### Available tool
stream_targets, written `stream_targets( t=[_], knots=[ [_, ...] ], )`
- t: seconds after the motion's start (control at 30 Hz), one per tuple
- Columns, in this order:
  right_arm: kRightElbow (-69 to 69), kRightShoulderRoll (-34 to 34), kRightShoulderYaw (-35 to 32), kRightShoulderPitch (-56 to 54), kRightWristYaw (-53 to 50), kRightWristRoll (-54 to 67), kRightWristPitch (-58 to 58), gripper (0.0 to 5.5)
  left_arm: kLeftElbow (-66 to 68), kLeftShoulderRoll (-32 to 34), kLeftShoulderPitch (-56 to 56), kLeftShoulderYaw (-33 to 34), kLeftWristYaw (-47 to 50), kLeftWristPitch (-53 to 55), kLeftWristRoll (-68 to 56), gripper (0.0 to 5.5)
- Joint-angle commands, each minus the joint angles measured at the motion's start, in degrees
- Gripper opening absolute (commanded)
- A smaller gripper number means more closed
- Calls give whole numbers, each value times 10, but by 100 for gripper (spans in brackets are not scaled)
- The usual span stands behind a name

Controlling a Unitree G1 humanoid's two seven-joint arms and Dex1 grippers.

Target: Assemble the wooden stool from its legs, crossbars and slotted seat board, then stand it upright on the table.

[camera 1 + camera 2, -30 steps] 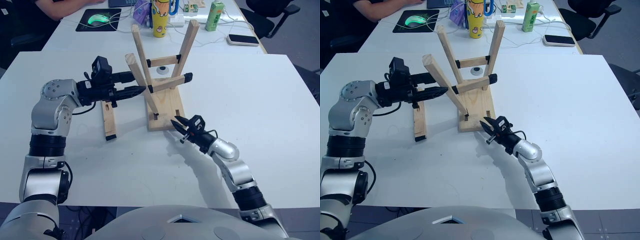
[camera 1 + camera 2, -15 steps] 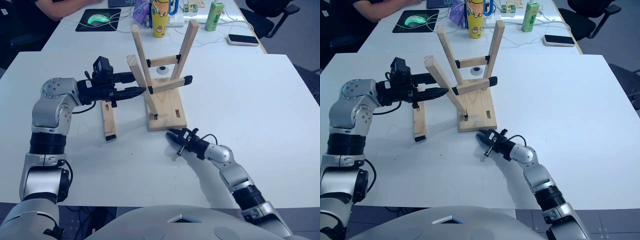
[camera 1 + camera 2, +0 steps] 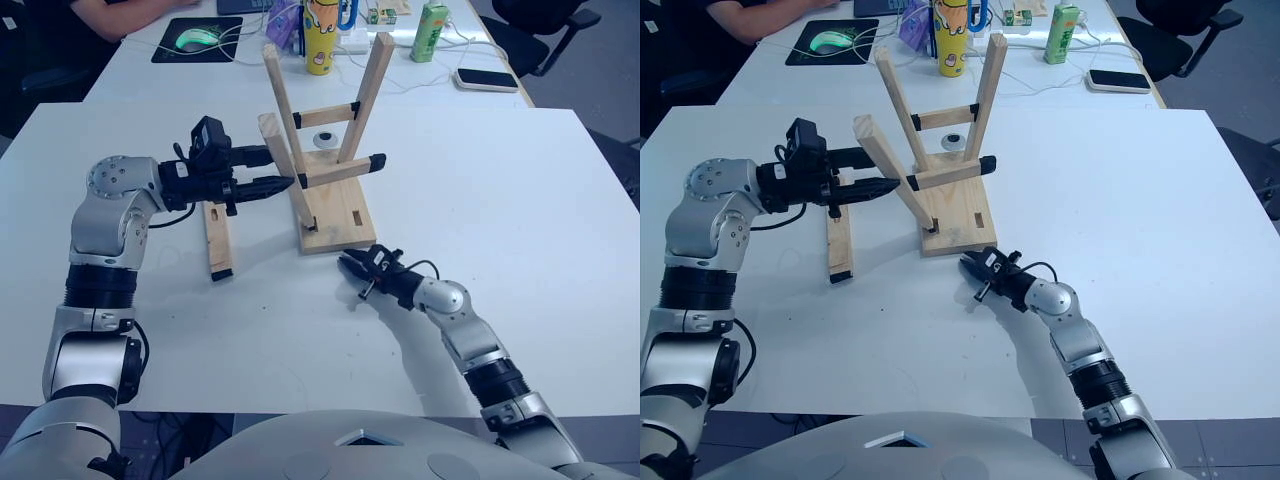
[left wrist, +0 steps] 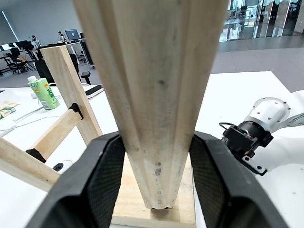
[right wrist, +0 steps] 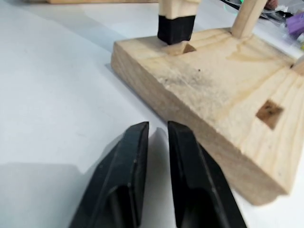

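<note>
Hold stiff, probably light and tippy stool's slanted leg (image 3: 276,142) clamped in left gripper (image 3: 287,183); steady seat board (image 3: 345,228) with nearly closed, empty right gripper (image 3: 347,266).

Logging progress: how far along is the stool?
Done: two legs and one crossbar stand in the upturned seat board. In hand: the left tool clamps the tilted leg; the right tool sits empty at the board's near edge. Left: seat the tilted leg, fit the loose leg on the table, then stand the stool upright.
</note>
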Motion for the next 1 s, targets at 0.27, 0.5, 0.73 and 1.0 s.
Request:
stream_targets(
  t=[0.27, 0.5, 0.73, 1.0],
  knots=[
    [-44, 92, -66, -12, -90, 83, 80, 76, 40, -6, -33, -11, -18, -21, 19, 206],
    [0, 118, -41, -10, -118, 48, 100, 76, 52, -14, -38, -18, -22, -30, 25, 206],
    [18, 112, -30, -14, -120, 28, 127, 76, 66, -18, -43, -27, -38, -41, 34, 206],
    [36, 107, -27, -9, -121, 20, 128, 76, 33, -9, -21, -37, -49, -32, 34, 206]
  ],
)
